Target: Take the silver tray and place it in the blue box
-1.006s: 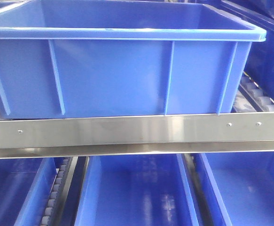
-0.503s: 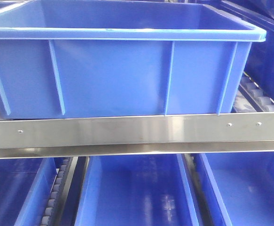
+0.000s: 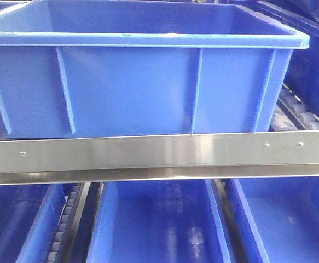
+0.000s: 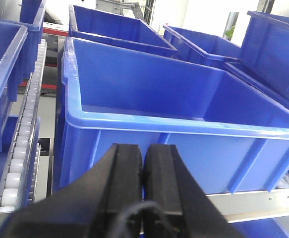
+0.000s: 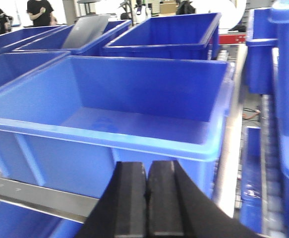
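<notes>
The left end effector (image 4: 143,163) is showing its two black fingers pressed together, with nothing between them. It is sitting just in front of the near wall of the blue box (image 4: 184,148), below the rim. The right end effector (image 5: 146,191) is likewise presenting both black fingers closed against each other and is holding nothing; it is sitting in front of the near right corner of the blue box (image 5: 85,148).

The blue box (image 3: 132,87) is standing upright on a rack, directly behind a horizontal steel rail (image 3: 159,156) that is running across the front view. Its interior, as far as the wrist views are showing it, is holding nothing. A roller track (image 4: 23,148) is running alongside the box on its left in the left wrist view.

The silver tray (image 5: 85,30) is leaning tilted in a further blue crate (image 5: 45,42) behind and to the left of the box in the right wrist view, well apart from both end effectors. More blue crates (image 3: 154,224) are sitting on the level below the rail.
</notes>
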